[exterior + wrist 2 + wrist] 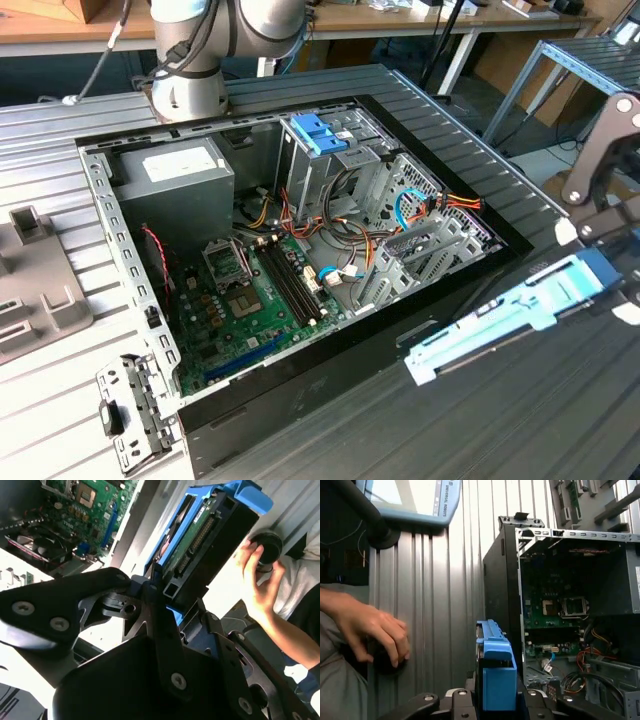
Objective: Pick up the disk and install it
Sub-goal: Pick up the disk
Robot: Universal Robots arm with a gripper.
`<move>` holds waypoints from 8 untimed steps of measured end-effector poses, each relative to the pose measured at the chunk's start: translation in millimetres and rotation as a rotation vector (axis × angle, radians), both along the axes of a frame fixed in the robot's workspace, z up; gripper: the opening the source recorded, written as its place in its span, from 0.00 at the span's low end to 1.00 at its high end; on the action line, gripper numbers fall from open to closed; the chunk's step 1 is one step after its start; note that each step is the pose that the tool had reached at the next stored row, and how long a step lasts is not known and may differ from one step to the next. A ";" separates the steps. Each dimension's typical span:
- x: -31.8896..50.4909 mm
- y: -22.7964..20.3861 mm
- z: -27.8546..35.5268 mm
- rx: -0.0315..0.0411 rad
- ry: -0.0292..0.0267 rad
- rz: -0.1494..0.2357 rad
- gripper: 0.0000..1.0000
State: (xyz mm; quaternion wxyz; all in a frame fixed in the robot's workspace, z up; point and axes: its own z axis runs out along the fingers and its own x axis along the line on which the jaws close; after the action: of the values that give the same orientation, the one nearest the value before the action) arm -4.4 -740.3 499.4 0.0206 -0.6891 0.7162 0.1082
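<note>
Blue-railed disk (520, 312) is clamped in the gripper (176, 599), held over the ribbed table (540, 425) at the exterior view's right, just outside the black wall of the open case (330, 372). Bare table surrounds it; a person's hand (377, 635) rests close by.

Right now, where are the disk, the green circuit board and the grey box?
the disk (520, 305): exterior view, on its light-blue rail
the green circuit board (225, 325): exterior view, near its middle
the grey box (180, 205): exterior view, on its side below the sticker
</note>
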 end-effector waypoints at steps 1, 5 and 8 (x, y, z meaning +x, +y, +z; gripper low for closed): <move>2.2 3.7 -0.6 0.0003 0.0006 0.000 0.37; 11.2 20.1 -2.0 -0.0001 0.0032 0.000 0.37; 15.4 28.8 -3.0 0.0000 0.0043 0.000 0.37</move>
State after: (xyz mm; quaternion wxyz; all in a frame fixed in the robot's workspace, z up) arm 11.0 -711.4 496.5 0.0190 -0.6889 0.7162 0.1097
